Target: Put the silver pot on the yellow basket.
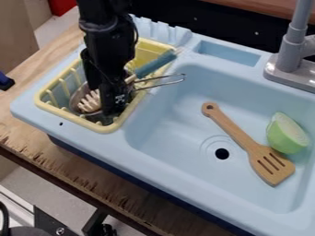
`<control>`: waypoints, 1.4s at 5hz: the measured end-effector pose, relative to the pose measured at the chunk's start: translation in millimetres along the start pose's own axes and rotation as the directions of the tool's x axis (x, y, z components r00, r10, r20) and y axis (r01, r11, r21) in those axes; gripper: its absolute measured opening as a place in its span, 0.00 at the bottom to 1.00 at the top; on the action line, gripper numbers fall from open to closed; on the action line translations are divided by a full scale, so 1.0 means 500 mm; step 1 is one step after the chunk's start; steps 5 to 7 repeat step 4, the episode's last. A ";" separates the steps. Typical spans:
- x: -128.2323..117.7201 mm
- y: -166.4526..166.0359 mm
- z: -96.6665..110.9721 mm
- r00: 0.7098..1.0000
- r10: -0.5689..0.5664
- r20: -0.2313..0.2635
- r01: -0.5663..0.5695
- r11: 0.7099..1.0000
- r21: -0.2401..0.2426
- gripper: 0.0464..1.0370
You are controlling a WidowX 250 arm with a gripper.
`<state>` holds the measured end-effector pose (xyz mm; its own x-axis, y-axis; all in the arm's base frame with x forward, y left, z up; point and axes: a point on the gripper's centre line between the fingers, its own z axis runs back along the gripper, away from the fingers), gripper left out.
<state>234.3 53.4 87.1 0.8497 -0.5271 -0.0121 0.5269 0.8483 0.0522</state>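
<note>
- The small round silver metal pot (pixel 76 97) is sitting down inside the pale yellow plastic basket (pixel 107 126), towards its seven o'clock end, so the main placement is looking done.
- The black two-finger gripper (pixel 109 109) is hanging into the basket from twelve o'clock and is hiding much of the pot; whether it is gripping anything, I cannot tell.
- What is probably remaining is letting go, if the pot is being held, and lifting clear towards twelve o'clock; whether the pot is resting level, I cannot tell.
- A pale wooden pronged utensil (pixel 90 101) is lying in the pot's opening, close beside the gripper, and could be snagging on the way out.
- A thin silver wire piece (pixel 161 85) is jutting towards three o'clock over the sink's edge, possibly catching if bumped; its owner is unclear.
- A blue-handled utensil (pixel 157 64) is leaning across the basket's two o'clock side, crowding that way out.
- In the light blue sink (pixel 166 138), a slotted wooden spatula (pixel 237 133) is pointing its head towards five o'clock, with a green half-round toy (pixel 287 134) lying beside it; neither is blocking the basket.
</note>
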 end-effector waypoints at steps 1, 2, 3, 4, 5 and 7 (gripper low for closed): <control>0.016 -0.019 0.030 0.999 -0.007 0.044 0.008 1.000 -0.025 0.96; 0.035 -0.040 0.048 0.998 -0.019 0.062 0.021 0.999 -0.041 0.96; 0.065 -0.078 0.053 0.995 -0.076 0.067 0.077 0.997 -0.012 0.96; 0.092 -0.126 0.052 0.989 -0.132 0.073 0.133 0.991 -0.004 0.96; 0.092 -0.126 0.052 0.989 -0.132 0.073 0.133 0.991 -0.004 0.96; 0.092 -0.126 0.052 0.989 -0.132 0.073 0.133 0.991 -0.004 0.96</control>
